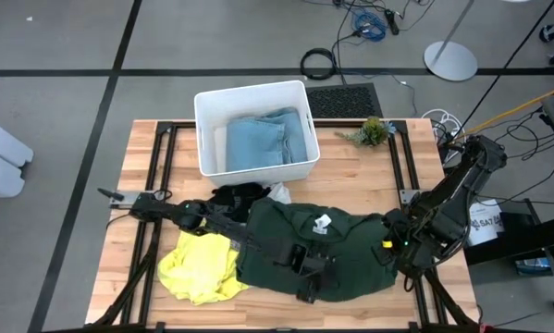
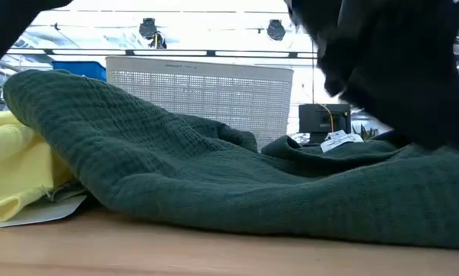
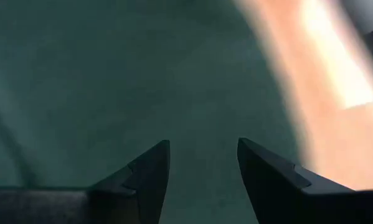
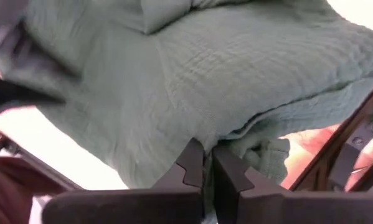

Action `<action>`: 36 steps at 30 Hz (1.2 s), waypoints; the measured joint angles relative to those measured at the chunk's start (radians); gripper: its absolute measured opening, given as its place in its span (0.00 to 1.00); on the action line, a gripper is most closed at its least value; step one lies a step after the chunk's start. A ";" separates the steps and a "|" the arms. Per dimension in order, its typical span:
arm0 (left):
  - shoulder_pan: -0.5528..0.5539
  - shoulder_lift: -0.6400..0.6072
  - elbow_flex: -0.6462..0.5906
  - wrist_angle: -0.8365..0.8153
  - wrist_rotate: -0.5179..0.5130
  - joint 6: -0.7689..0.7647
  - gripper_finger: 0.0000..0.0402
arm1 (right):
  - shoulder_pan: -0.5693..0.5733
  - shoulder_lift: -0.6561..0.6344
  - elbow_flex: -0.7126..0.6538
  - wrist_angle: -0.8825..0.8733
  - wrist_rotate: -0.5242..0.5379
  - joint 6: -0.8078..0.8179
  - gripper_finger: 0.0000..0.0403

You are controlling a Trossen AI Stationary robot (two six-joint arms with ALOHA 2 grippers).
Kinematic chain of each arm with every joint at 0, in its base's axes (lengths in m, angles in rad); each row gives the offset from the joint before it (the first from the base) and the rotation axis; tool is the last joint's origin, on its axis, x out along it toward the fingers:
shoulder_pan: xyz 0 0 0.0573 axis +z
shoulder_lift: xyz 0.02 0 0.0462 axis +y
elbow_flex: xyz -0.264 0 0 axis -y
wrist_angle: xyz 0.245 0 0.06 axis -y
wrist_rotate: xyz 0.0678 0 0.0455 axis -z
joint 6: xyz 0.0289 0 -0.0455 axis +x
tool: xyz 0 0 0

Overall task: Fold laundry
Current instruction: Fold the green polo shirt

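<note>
High view has the green garment (image 1: 337, 245), crinkly waffle-ish cloth, bunched across the table's (image 1: 378, 157) front half. Left gripper (image 1: 304, 268) sits over it, fingers apart, nothing pinched. Right gripper (image 1: 394, 242) is pinched shut on its right edge. Yellow garment (image 1: 201, 266) lies crumpled beside it; blue one (image 1: 263, 139) is in the bin (image 1: 205, 109).

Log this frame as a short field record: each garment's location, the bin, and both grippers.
dark green garment: spread across the table's front, white label up
yellow garment: front left, beside the green one
black garment: in front of the bin
light blue garment: inside the white bin
left gripper: open, over the green cloth
right gripper: shut on the green garment's right edge
</note>
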 joint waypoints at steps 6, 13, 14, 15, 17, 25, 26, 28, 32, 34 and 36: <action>0.078 0.019 0.000 0.024 0.062 0.001 0.49 | 0.004 0.000 0.002 -0.003 -0.026 -0.009 0.00; 0.128 0.039 -0.076 0.145 0.156 -0.007 0.49 | 0.002 -0.001 0.096 0.020 0.068 -0.100 0.00; 0.133 0.039 -0.086 0.175 0.180 -0.007 0.49 | 0.002 -0.001 0.116 0.019 0.081 -0.117 0.00; 0.137 0.039 -0.092 0.208 0.211 -0.008 0.49 | 0.002 -0.001 0.135 0.016 0.090 -0.132 0.00; 0.144 0.039 -0.101 0.298 0.275 -0.022 0.49 | 0.003 -0.001 0.169 0.004 0.102 -0.154 0.00; 0.144 0.038 -0.077 0.507 0.380 -0.035 0.49 | 0.000 -0.002 0.200 -0.040 0.113 -0.158 0.00; 0.144 0.037 -0.070 0.480 0.386 -0.034 0.49 | 0.000 -0.002 0.200 -0.040 0.112 -0.158 0.00; 0.145 0.026 -0.066 0.381 0.405 -0.034 0.49 | 0.000 -0.002 0.200 -0.040 0.111 -0.158 0.00; 0.152 -0.026 -0.064 0.119 0.376 0.037 0.49 | 0.000 -0.002 0.200 -0.041 0.108 -0.163 0.00; 0.152 -0.042 -0.063 0.027 0.296 0.073 0.49 | 0.000 -0.002 0.200 -0.040 0.107 -0.175 0.00; 0.151 -0.037 -0.063 0.024 0.245 0.086 0.49 | 0.000 -0.002 0.200 -0.032 0.108 -0.191 0.00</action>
